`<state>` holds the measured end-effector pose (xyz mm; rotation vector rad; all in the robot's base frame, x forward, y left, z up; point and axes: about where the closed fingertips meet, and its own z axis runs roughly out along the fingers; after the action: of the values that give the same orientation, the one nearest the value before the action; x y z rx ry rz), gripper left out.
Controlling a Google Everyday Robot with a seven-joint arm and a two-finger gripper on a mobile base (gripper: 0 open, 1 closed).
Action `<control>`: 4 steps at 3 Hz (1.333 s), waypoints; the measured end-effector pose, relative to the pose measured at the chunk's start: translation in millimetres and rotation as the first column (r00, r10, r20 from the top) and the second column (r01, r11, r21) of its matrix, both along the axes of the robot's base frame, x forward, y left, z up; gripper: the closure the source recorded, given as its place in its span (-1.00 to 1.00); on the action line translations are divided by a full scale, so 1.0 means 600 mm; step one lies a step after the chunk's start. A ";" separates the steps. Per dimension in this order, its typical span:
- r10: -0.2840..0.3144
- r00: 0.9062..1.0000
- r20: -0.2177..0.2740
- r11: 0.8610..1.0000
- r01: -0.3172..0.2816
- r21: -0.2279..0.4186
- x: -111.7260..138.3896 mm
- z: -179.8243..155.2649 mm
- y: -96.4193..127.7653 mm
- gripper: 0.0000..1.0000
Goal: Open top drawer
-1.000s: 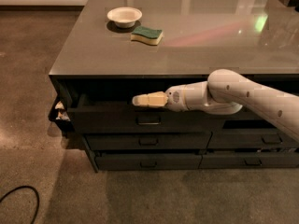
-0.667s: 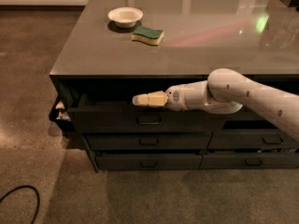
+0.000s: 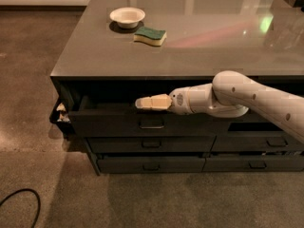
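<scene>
Lying on the concrete floor at far left is a loop of black cable [image 3: 20, 199]. On the grey counter top [image 3: 213, 46], toward its back left, sit a white bowl [image 3: 127, 16] and, just beside it on the right, a green-and-yellow sponge [image 3: 150, 35]. Below the counter edge the top drawer [image 3: 109, 123] stands partly pulled out, with its front forward of the two lower drawers [image 3: 151, 154] and a dark gap behind it. Its loop handle [image 3: 152, 124] is untouched. The gripper [image 3: 152, 102] hangs just above the drawer front's top edge, over the handle, pointing left; jaws open, nothing between them. The white arm [image 3: 247, 99] enters from the right, crossing the neighbouring stack [image 3: 266, 146].
</scene>
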<state>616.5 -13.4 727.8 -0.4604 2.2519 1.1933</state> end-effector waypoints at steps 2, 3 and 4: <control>0.009 1.000 -0.021 1.000 -0.009 -0.019 -0.016 -0.002 -0.007 -1.00; 0.032 0.999 -0.041 0.998 -0.034 -0.049 -0.033 -0.011 -0.012 -1.00; 0.032 0.999 -0.041 0.998 -0.034 -0.049 -0.034 -0.005 -0.012 -1.00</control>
<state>596.4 -20.8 725.0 -0.4991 2.3210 1.1754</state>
